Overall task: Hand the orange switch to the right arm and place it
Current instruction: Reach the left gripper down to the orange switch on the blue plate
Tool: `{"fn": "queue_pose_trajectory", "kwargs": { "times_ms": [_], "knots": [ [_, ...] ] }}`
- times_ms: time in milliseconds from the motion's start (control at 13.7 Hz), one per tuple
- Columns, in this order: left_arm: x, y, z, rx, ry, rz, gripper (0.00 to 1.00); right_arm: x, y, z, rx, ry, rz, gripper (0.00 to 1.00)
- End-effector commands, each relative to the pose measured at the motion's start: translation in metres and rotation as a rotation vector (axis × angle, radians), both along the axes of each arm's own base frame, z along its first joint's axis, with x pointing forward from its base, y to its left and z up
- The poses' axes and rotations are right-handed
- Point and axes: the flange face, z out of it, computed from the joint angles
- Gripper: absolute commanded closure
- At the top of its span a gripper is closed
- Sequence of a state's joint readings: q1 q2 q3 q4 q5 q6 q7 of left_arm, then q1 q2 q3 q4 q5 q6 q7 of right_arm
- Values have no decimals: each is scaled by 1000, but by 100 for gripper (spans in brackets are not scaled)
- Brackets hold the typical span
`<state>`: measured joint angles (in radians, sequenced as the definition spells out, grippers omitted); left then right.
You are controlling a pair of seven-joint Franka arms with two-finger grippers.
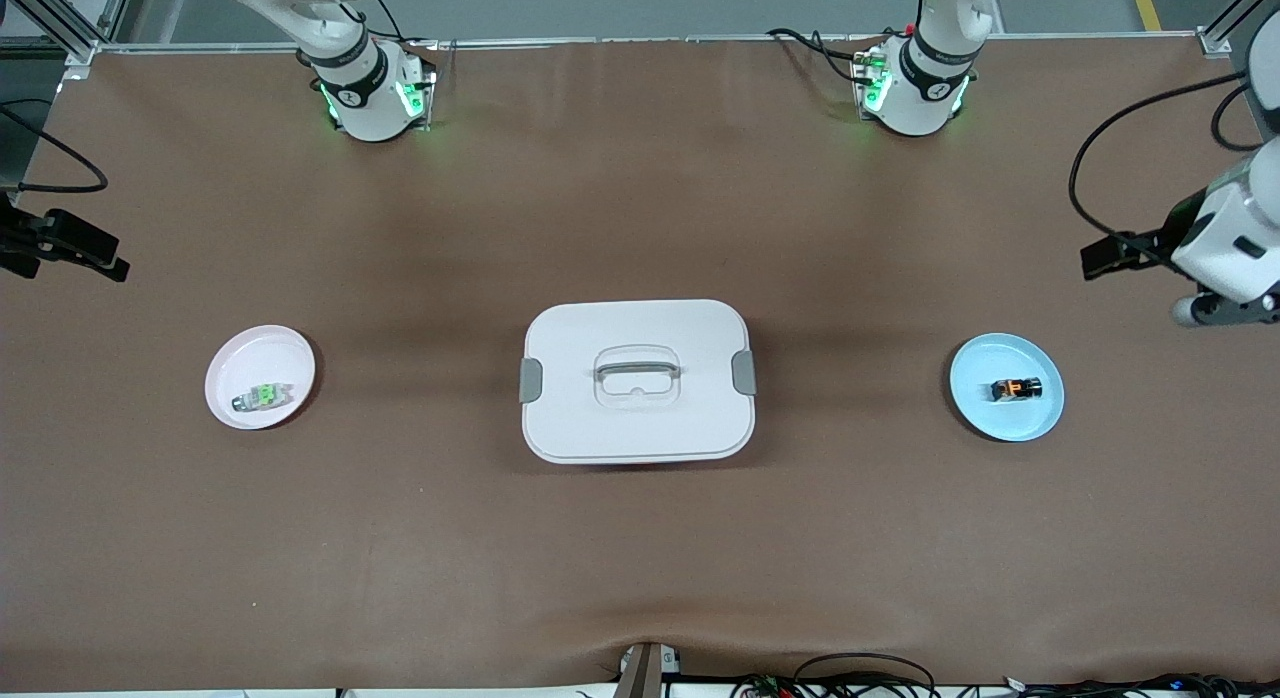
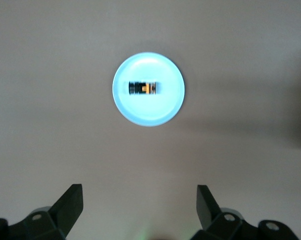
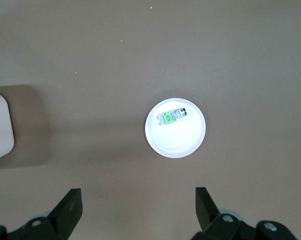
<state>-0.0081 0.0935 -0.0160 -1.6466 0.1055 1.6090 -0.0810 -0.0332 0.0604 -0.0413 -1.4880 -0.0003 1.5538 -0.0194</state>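
You have the orange switch (image 1: 1016,389) lying on its side in the blue plate (image 1: 1005,418), toward the left arm's end of the table, with nothing touching it. Your left gripper (image 2: 139,207) hangs high in the air with its fingers (image 2: 70,202) spread wide apart and empty; in the left wrist view the blue plate and the switch sit well below it, and in the front view only the wrist of that arm shows at the edge of the table. Your right gripper (image 3: 138,210) also hangs high with its fingers spread wide and empty, over the table near the pink plate (image 1: 228,363), which carries a clear part with a green centre (image 1: 261,397) toward the right arm's end of the table. Between the two plates you see a white lidded box (image 1: 637,381) with a grey handle and grey clips, resting mid-table, well apart from both plates.
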Motion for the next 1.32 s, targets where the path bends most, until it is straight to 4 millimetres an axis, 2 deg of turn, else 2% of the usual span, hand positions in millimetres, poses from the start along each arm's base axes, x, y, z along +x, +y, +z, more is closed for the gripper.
{"fn": "queue_pose_trajectory", "kwargs": {
  "times_ms": [0,146,366,879,1099,1245],
  "knots": [
    [-1,14,-35,11,-39,-12,0,-3,1,5,-5,-5,12,0],
    [0,20,-73,7,-70,-20,0,-3,1,5,-5,-5,12,0],
    [8,18,-125,-1,-75,-35,0,-2,1,6,-5,-8,12,0],
    [21,35,-220,-19,-82,-39,0,-2,1,6,-6,-8,12,0],
    [24,40,-252,-25,-76,-39,0,-2,1,6,-6,-8,12,0],
    [25,43,-266,-29,-69,-54,0,-3,0,5,-6,-5,10,0]
  ]
}}
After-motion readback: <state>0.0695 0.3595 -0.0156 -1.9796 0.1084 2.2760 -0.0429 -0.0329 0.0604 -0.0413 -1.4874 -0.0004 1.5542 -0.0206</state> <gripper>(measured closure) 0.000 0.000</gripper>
